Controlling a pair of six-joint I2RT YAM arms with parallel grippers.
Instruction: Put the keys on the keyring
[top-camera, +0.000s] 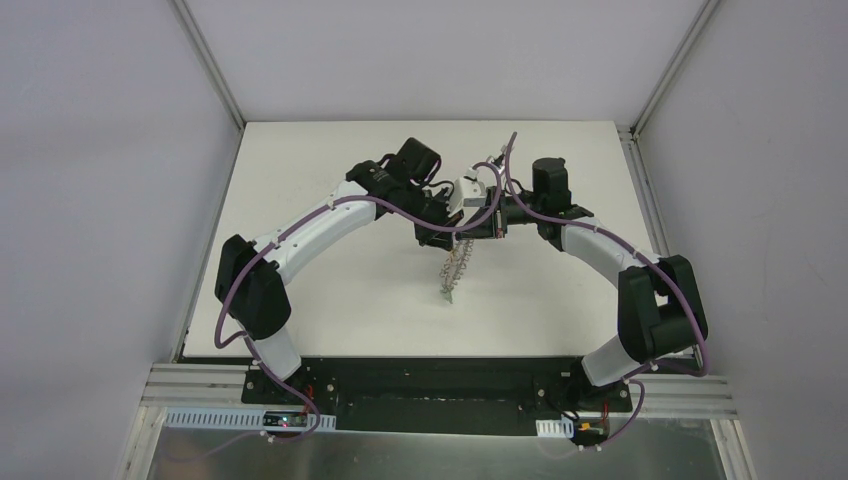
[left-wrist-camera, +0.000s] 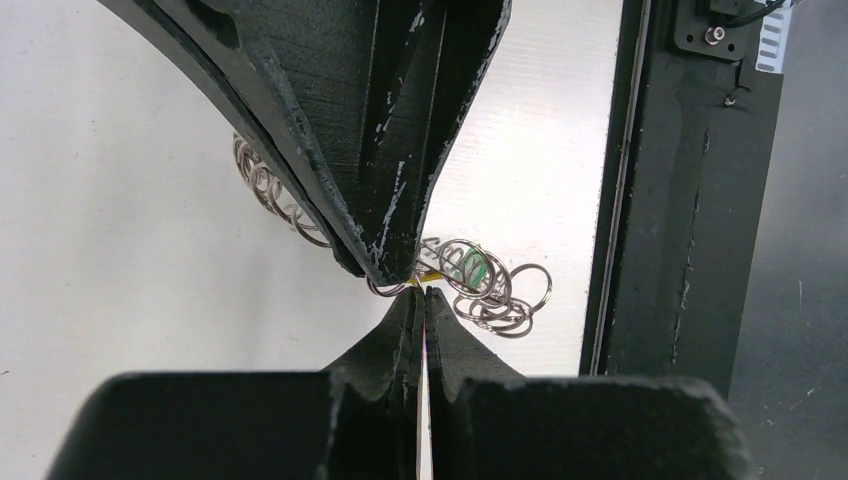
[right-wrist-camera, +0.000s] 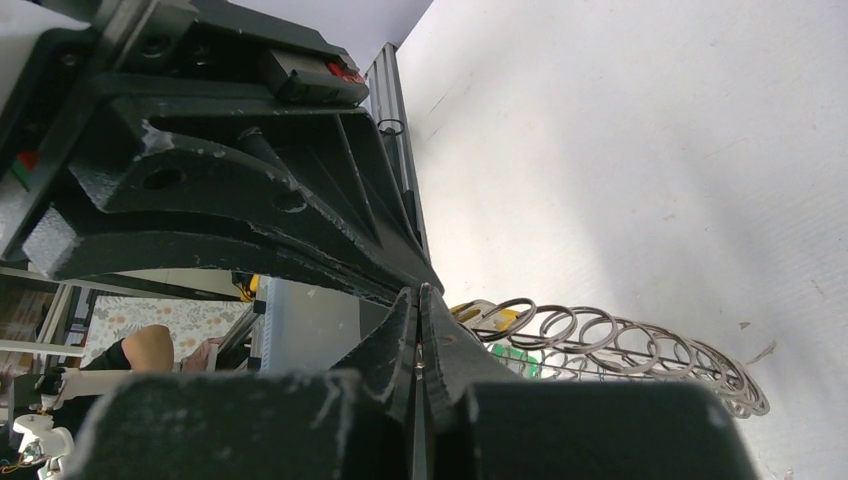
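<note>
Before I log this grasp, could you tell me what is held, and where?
The keyring hangs pinched at its top loops by the shut left gripper and right gripper.

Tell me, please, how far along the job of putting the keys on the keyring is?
Done: the yellow-headed key and green-headed key already sit among the wire loops of the keyring, though whether either is threaded is unclear. In hand: left tool and right tool are shut tip to tip at those loops; what each pinches is hidden. Left: confirming both keys are threaded, then letting go.
</note>
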